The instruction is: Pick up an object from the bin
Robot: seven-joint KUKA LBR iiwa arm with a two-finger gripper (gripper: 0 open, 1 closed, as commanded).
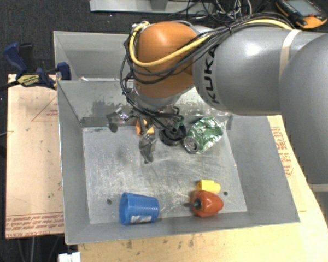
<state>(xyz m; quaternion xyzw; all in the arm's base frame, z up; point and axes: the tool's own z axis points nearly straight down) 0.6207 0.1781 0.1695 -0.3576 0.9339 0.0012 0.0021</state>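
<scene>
Near the back of the bin [71,146], your gripper [147,146] is down around an orange object beside the crushed green can [205,134]. Whether it is spread or pressed together, I cannot tell. I judge this is the grasping step; next you must make sure of the grip on that object.

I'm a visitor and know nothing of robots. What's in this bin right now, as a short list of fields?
container: grey metal bin
gripper: at an orange object near the bin's back
nearest thing: orange object, right at the gripper's fingers
front left: blue cup lying on its side
front right: yellow block just behind a red toy pepper
</scene>
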